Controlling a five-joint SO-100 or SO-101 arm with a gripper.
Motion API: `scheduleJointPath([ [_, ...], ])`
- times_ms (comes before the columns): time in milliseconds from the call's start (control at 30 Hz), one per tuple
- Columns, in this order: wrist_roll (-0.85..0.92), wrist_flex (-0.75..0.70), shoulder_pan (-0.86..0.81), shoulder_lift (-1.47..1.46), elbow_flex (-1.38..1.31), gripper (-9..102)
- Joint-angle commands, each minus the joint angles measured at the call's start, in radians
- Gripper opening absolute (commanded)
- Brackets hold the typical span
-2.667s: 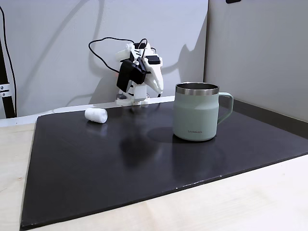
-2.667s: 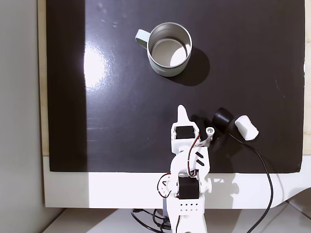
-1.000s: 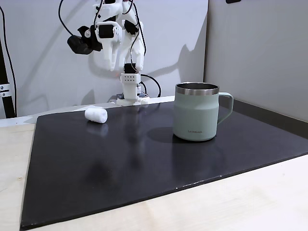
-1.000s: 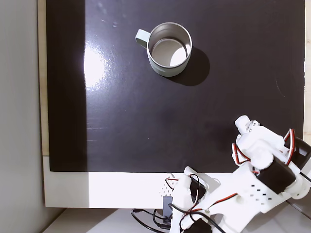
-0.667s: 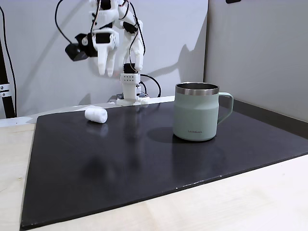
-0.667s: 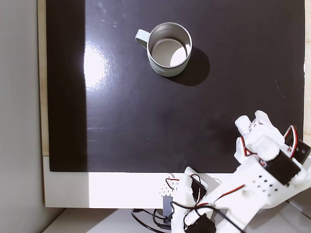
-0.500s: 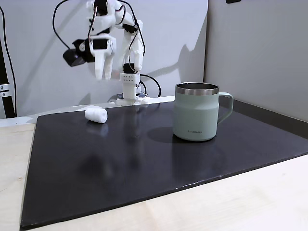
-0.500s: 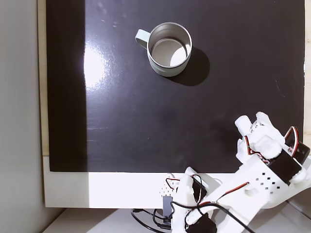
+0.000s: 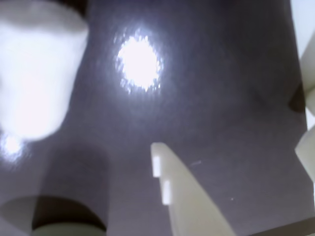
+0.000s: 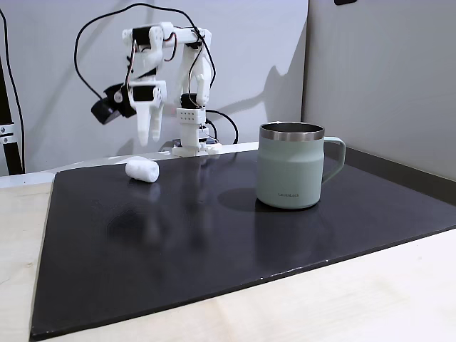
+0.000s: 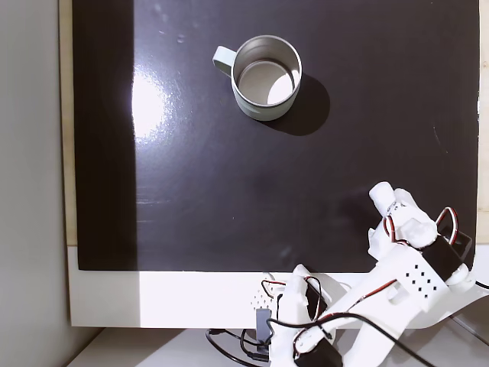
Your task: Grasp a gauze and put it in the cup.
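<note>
— What's under me here?

— A pale wood surface with a glossy black mat across most of it; a bright lamp glare sits on the mat in a fixed view.

— And behind me?

— A plain light-grey wall, meeting a second grey panel at a corner. A white board borders the mat's near edge.

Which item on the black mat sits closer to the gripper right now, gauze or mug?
The gauze roll: the gripper hangs just above it, while the sage-green mug stands well off to the right.
</note>
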State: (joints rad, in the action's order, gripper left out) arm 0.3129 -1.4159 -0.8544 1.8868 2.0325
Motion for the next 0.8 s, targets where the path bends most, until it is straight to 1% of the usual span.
scheduleJointPath([
  [0, 0.012, 0.044, -0.015, -0.032, 0.005, 36],
  [367, 0.014, 0.143, -0.04, -0.227, -0.017, 36],
  [767, 0.014, 0.181, -0.077, -0.434, -0.114, 34],
])
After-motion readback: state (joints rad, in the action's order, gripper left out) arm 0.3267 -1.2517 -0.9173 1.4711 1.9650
